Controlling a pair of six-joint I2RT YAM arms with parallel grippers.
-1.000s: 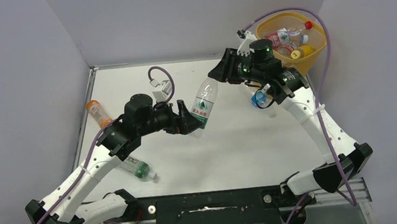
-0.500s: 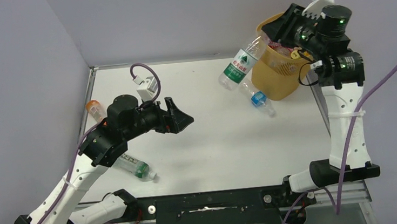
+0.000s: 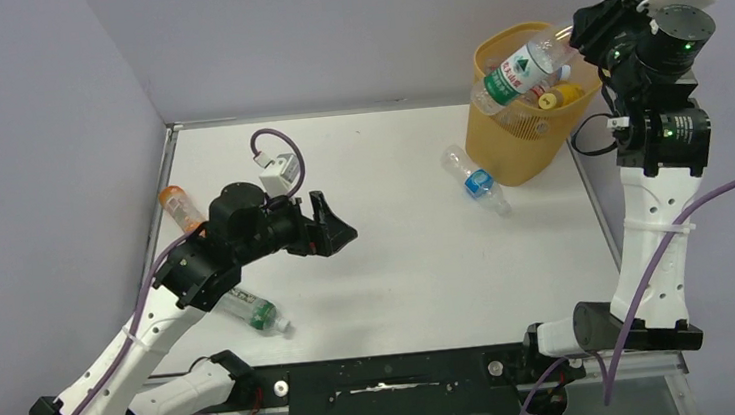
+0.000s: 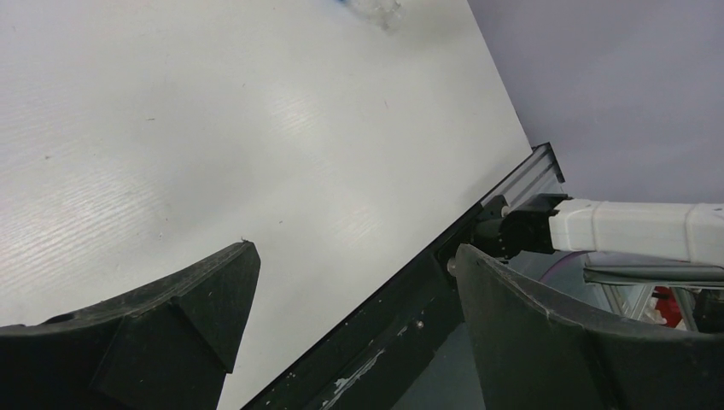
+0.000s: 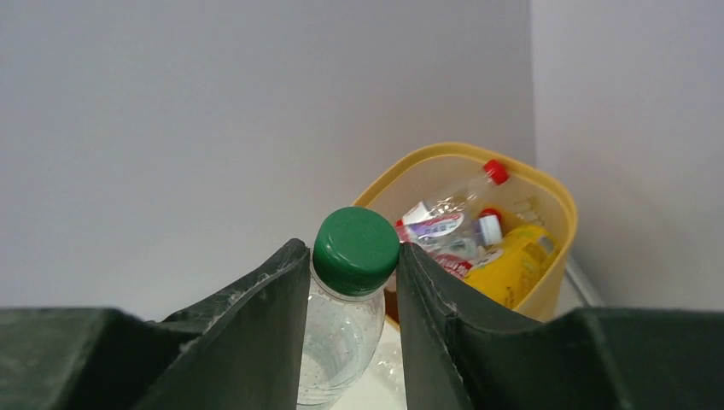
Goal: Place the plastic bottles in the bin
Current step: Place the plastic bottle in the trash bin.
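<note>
My right gripper (image 3: 577,35) is raised and shut on the neck of a clear bottle (image 3: 515,71) with a green label and green cap (image 5: 356,249). It holds the bottle tilted over the near-left rim of the yellow bin (image 3: 517,150). The bin (image 5: 546,290) holds several bottles (image 5: 457,224), one of them yellow (image 3: 555,98). My left gripper (image 3: 336,223) is open and empty above the table's middle left; its fingers (image 4: 179,320) frame bare table. Three bottles lie on the table: an orange one (image 3: 181,209), a green-labelled one (image 3: 252,314) and a blue-labelled one (image 3: 477,180).
Grey walls enclose the white table (image 3: 399,265) on the left, back and right. The bin stands in the far right corner. A black rail (image 3: 388,376) runs along the table's near edge between the arm bases; it also shows in the left wrist view (image 4: 384,325).
My right gripper took the green-labelled bottle from my left gripper, lifted it and carried it right, over the bin's rim. My left gripper let go and drew back slightly left.
</note>
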